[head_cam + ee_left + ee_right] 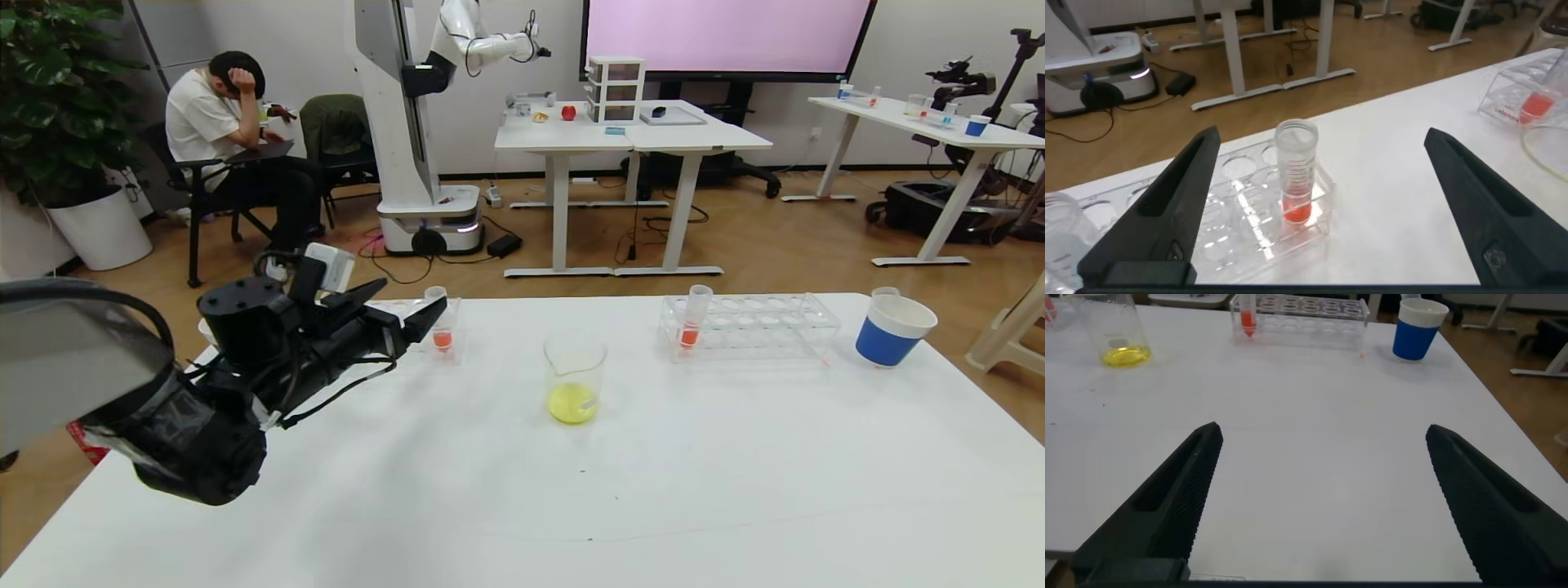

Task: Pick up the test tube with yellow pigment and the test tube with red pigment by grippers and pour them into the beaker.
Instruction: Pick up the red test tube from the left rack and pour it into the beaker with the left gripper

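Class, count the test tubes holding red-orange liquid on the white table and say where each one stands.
2. One red tube stands in the left rack, just ahead of the left gripper; the other red tube stands in the right rack near the paper cup.

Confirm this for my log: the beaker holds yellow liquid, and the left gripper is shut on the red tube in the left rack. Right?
Not quite. The beaker does hold yellow liquid, but the left gripper is open, its fingers apart on either side of the red tube, not touching it, as the left wrist view shows.

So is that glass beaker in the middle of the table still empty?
No. The beaker stands upright with a shallow pool of yellow liquid at its bottom; most of it is unfilled. No red shows in it.
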